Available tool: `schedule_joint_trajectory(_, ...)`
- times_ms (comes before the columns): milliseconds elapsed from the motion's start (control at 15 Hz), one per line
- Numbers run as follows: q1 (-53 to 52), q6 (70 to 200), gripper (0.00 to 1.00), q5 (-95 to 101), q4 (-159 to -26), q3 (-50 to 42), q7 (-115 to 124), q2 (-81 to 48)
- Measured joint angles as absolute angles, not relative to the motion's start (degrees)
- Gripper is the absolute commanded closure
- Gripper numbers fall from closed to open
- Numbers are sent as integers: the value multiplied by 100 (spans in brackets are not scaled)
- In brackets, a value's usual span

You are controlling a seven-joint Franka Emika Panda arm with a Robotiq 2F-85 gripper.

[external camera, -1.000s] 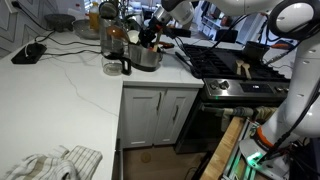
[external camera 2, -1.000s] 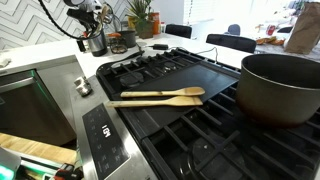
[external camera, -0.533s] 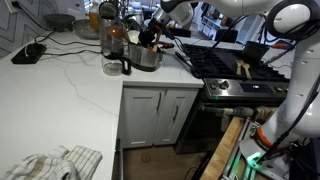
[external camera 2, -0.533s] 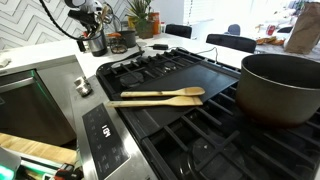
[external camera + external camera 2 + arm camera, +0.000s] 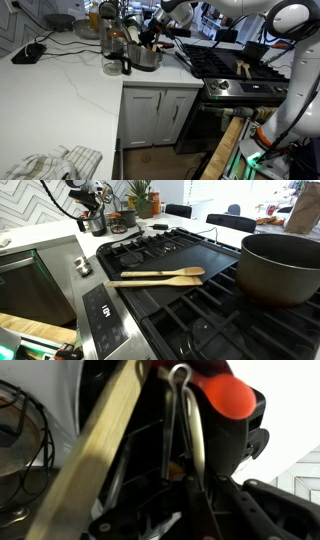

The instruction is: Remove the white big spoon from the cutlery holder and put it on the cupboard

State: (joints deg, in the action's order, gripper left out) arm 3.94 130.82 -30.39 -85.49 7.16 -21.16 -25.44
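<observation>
The cutlery holder (image 5: 147, 58) is a squat shiny metal pot on the white cupboard (image 5: 70, 88), next to the stove. It also shows far off in an exterior view (image 5: 97, 224). My gripper (image 5: 152, 36) reaches down among the utensils in it. In the wrist view the jaws (image 5: 192, 480) are closed in around a pale slim handle, the white big spoon (image 5: 196, 435). A tan wooden handle (image 5: 95, 450) slants across in front, and a red-orange utensil head (image 5: 226, 395) stands behind. The spoon's bowl is hidden.
A tall glass jug (image 5: 114, 50) stands against the holder. The black gas stove (image 5: 218, 66) carries two wooden utensils (image 5: 157, 277) and a large dark pot (image 5: 282, 265). A black device (image 5: 28, 52) and a crumpled cloth (image 5: 55, 163) lie on the white top.
The jaws have closed in around a handle; the gripper stays at the holder among the utensils, with only a slight shift.
</observation>
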Motion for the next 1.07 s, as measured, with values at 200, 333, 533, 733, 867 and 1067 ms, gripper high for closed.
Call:
schedule_joint_trajectory(200,400,13082,98,-3039,-8539,740,-2116,-2537)
schedule_joint_trajectory(333,399,13082,98,-3038,-8534,754,-2111,-2521)
schedule_joint_trajectory(533,399,13082,98,-3038,-8519,766,-2102,-2485)
schedule_joint_trajectory(733,397,13082,98,-3034,-8495,771,-2100,-2444)
schedule_joint_trajectory(867,397,13082,98,-3033,-8485,771,-2096,-2422)
schedule_joint_trajectory(1067,398,13082,98,-3032,-8480,770,-2086,-2420)
